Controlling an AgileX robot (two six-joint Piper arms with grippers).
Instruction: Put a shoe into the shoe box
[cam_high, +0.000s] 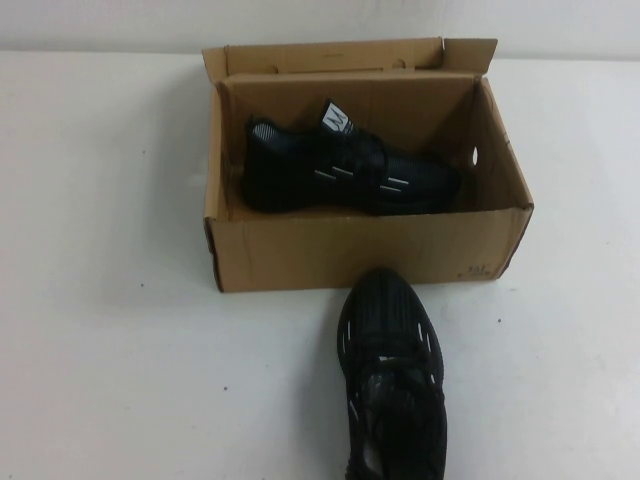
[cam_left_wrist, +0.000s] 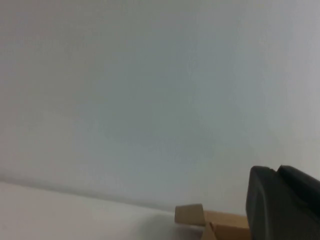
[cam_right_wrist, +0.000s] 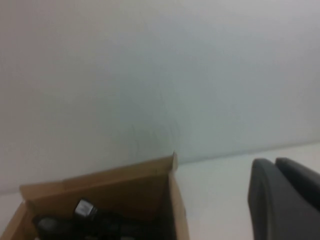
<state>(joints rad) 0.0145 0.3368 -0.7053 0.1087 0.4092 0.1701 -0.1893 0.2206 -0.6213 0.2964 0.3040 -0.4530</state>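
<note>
Left pincer (cam_left_wrist: 282, 205): only a dark piece of it shows in its own wrist view, raised and aimed at the wall; it is together, holding nothing. It is absent from the high view.

Right pincer (cam_right_wrist: 285, 200): the same, a dark edge only, shut on nothing.

Shoe box (cam_high: 365, 250): ahead of and below both pincers on the white tabletop (cam_high: 110, 350), lid flap up at the back; more of it shows from the right pincer, which looks nearer.

Shoe (cam_high: 350, 165): already inside the box, on its side, long axis along the box.

Twin sneaker (cam_high: 393, 385): outside, just short of the box's near wall, toe towards it.

Writing: white tongue label with a dark logo, unreadable; tiny print on the box corner, also unreadable.
</note>
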